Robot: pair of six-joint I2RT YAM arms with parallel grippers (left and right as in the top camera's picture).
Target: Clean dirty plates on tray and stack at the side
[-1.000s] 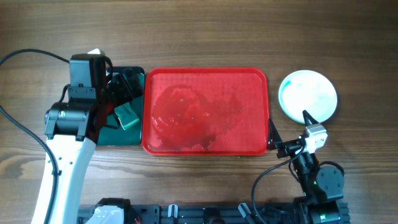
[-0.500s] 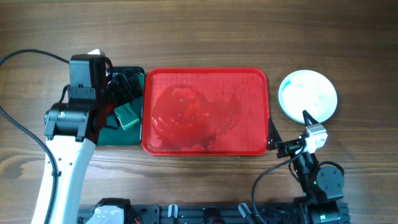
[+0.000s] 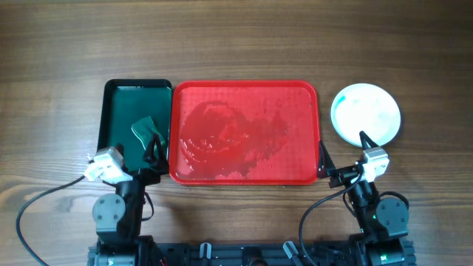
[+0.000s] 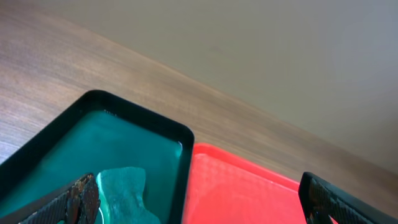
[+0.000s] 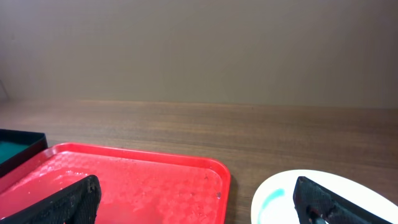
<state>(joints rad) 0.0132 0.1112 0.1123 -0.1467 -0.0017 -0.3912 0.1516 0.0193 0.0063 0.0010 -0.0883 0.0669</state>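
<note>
The red tray lies mid-table, wet, with no plate on it; it also shows in the left wrist view and the right wrist view. White plates with a faint teal smear sit stacked on the table right of the tray, also in the right wrist view; I cannot tell how many. My left gripper is open and empty at the front, by the border of the two trays. My right gripper is open and empty, in front of the tray's right corner and the plates.
A dark green tray lies against the red tray's left side, holding a teal sponge, seen in the left wrist view too. Both arm bases and cables are at the table's front edge.
My left arm has drawn back from over the green tray to the front edge. The sponge now lies uncovered on the green tray. The right arm has not moved.
</note>
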